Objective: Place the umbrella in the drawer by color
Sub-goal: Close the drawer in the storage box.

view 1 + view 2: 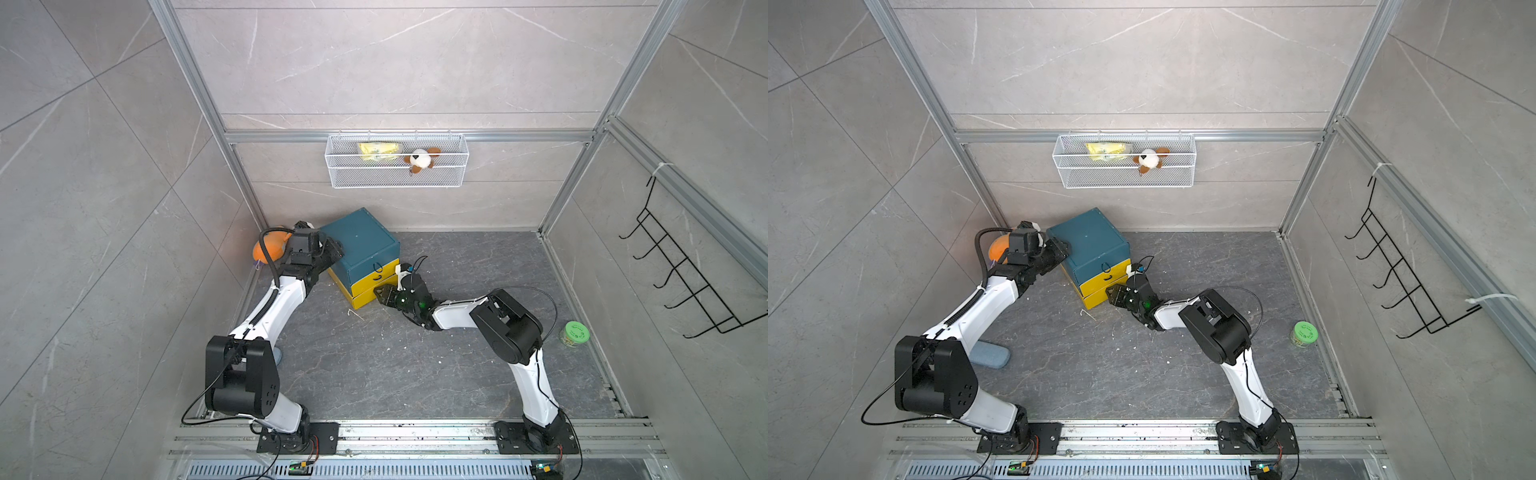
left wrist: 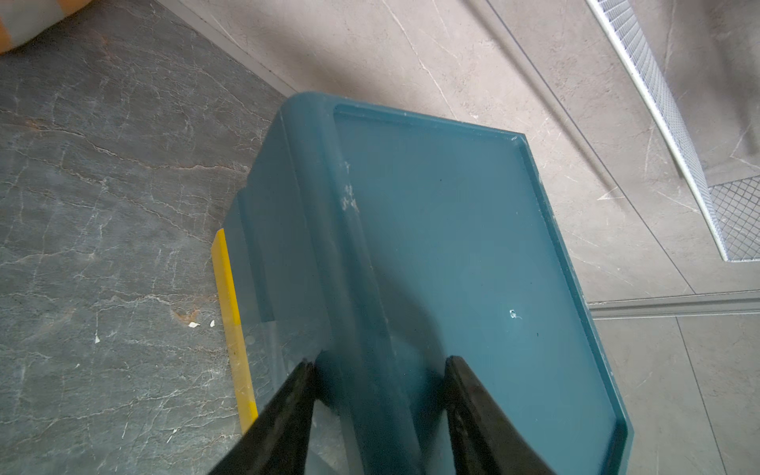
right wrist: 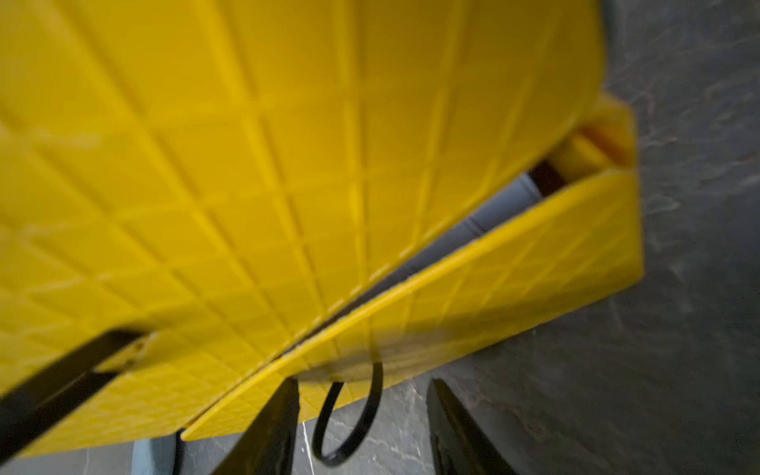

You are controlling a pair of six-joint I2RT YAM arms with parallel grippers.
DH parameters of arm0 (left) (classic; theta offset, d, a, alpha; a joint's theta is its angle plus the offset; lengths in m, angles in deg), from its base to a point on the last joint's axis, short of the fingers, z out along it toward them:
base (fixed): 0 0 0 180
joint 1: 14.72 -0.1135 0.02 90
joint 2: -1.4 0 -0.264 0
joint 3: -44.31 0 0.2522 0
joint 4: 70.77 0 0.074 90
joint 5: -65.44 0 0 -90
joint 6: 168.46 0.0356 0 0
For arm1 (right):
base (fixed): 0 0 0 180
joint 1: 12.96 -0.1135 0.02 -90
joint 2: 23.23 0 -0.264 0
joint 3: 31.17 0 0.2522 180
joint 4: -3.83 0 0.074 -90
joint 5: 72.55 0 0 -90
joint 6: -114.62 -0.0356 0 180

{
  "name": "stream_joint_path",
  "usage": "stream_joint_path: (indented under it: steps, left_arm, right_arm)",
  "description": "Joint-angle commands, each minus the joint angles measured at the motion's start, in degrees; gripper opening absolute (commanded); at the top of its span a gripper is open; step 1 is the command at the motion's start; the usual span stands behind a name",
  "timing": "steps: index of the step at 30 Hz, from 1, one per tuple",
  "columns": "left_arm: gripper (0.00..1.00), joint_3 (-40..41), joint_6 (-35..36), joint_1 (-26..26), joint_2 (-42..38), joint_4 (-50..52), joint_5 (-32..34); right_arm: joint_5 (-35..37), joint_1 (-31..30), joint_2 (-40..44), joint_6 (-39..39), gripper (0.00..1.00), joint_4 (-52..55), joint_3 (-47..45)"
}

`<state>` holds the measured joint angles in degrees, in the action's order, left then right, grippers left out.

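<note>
A teal cabinet (image 1: 361, 237) (image 2: 452, 246) stands at the back of the floor, with a teal top drawer and two yellow drawers under it. The bottom yellow drawer (image 1: 365, 297) (image 3: 514, 267) is pulled out a crack. My right gripper (image 1: 380, 291) (image 3: 362, 382) is open, with that drawer's black loop handle (image 3: 375, 399) hanging free between its fingers. My left gripper (image 1: 334, 249) (image 2: 379, 362) is open and straddles the cabinet's rounded top edge. A blue-grey oblong thing, which looks like the folded umbrella (image 1: 990, 353), lies on the floor, partly hidden by my left arm.
An orange rounded thing (image 1: 266, 249) sits in the back left corner behind my left wrist. A white wire basket (image 1: 397, 176) on the back wall holds a yellow packet and a plush dog. A green-lidded jar (image 1: 574, 332) stands at the right. A black hook rack (image 1: 685, 270) hangs on the right wall.
</note>
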<state>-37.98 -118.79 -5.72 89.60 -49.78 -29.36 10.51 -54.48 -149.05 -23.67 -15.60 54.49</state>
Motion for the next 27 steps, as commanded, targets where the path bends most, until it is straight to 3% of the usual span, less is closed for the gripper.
stream_joint_path:
  steps: [1,9,13,17,20,23,27]
  left_arm:
    - [0.54,4.06,0.84,0.91,4.81,12.02,-2.63]
    - [0.59,4.11,0.71,0.93,3.64,12.11,-3.11]
    - [0.63,4.02,0.54,0.88,2.95,12.11,-4.06]
    - [0.65,3.86,0.63,0.97,2.48,12.10,-4.94]
    - [0.66,3.89,0.69,1.01,2.24,12.11,-5.86]
    - [0.67,4.02,0.92,1.02,1.89,12.02,-6.37]
    - [0.68,3.93,1.16,1.03,1.89,12.02,-7.39]
  right_arm:
    - [0.11,0.31,-2.07,-0.67,0.57,0.05,3.81]
    - [2.06,0.77,7.39,1.54,0.62,-2.60,-7.96]
    - [1.96,2.61,17.12,3.22,0.74,-0.87,-14.43]
    - [0.52,4.96,25.72,6.64,0.85,6.19,-15.35]
    - [-0.31,6.27,30.40,9.61,0.96,12.85,-12.54]
    - [-3.43,7.39,30.87,11.80,0.99,19.50,-5.71]
    - [-8.59,8.37,25.41,14.89,0.99,29.50,8.72]
